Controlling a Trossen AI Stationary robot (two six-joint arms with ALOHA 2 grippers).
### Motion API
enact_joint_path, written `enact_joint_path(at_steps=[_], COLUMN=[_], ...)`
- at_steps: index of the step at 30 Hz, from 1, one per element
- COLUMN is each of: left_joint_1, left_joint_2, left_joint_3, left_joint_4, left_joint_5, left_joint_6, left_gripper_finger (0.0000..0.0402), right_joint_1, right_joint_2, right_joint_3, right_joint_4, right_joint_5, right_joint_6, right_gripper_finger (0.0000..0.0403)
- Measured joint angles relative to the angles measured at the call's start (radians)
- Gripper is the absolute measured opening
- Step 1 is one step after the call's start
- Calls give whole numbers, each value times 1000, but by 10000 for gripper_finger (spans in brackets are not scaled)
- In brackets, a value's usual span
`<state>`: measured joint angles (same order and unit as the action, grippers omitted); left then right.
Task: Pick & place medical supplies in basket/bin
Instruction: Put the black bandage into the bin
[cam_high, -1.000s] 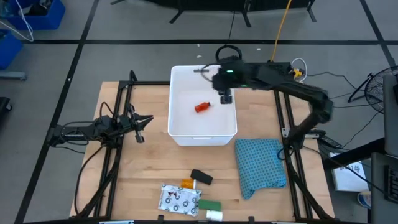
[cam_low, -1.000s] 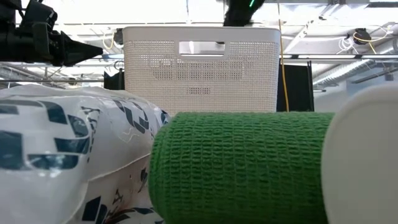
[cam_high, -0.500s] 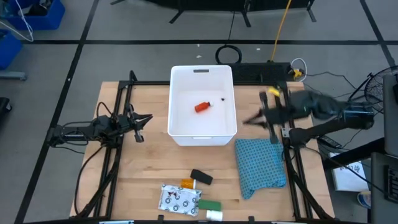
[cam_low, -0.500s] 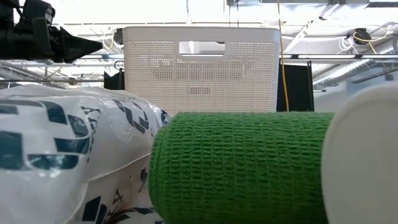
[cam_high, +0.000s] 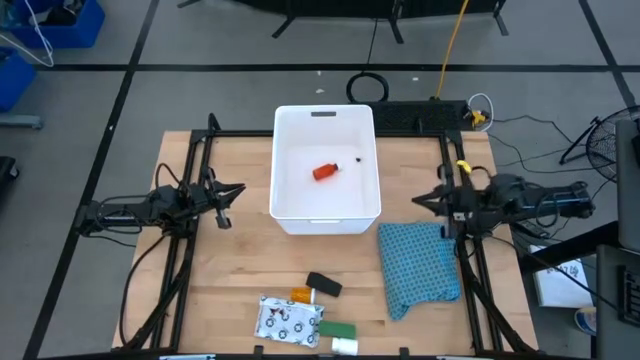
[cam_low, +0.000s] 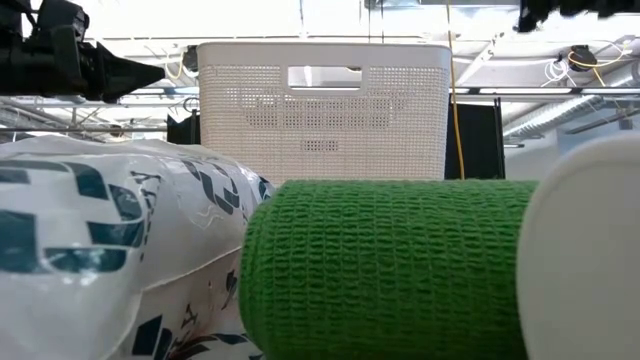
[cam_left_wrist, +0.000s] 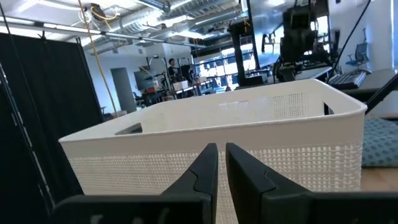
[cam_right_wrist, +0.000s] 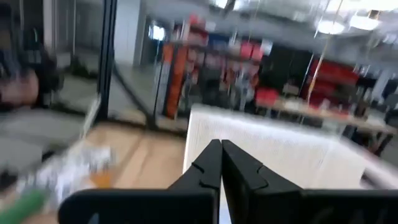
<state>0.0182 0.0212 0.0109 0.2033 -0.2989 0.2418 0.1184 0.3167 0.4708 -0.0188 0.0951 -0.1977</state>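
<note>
The white bin (cam_high: 326, 165) stands at the table's far middle. Inside it lie a red tube (cam_high: 326, 172) and a small dark item (cam_high: 359, 158). Near the front edge rest a black block (cam_high: 324, 284), an orange bottle (cam_high: 301, 295), a printed white packet (cam_high: 288, 320), a green block (cam_high: 338, 330) and a small white bottle (cam_high: 345, 345). My left gripper (cam_high: 238, 190) hovers left of the bin, pointing at it, shut but for a slit (cam_left_wrist: 222, 149). My right gripper (cam_high: 418, 200) is right of the bin, shut (cam_right_wrist: 221, 144) and holding nothing.
A blue knitted cloth (cam_high: 420, 265) lies at the near right, just in front of my right gripper. Bare wood lies between the bin and the items at the front. In the low view the green block (cam_low: 390, 265) and the packet (cam_low: 100, 250) fill the foreground.
My right gripper has left its place above the bin's far right part. It swung toward the table's right edge and then came to hover beside the blue cloth, pointing at the bin. A small dark item now shows in the bin where the gripper stood.
</note>
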Motion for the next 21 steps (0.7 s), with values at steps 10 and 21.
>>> enact_joint_path(at_steps=[10, 21], left_joint_1=[0, -36], left_joint_2=[0, 101], left_joint_3=[0, 173], left_joint_4=[-7, -21], left_joint_5=[1, -1], left_joint_6=[-24, -17], left_gripper_finger=[37, 37], right_joint_1=[-1, -49], right_joint_2=[16, 7], right_joint_3=[-262, -294], right_joint_4=[314, 333], right_joint_5=[9, 8], right_joint_6=[-72, -110], right_gripper_finger=[0, 0])
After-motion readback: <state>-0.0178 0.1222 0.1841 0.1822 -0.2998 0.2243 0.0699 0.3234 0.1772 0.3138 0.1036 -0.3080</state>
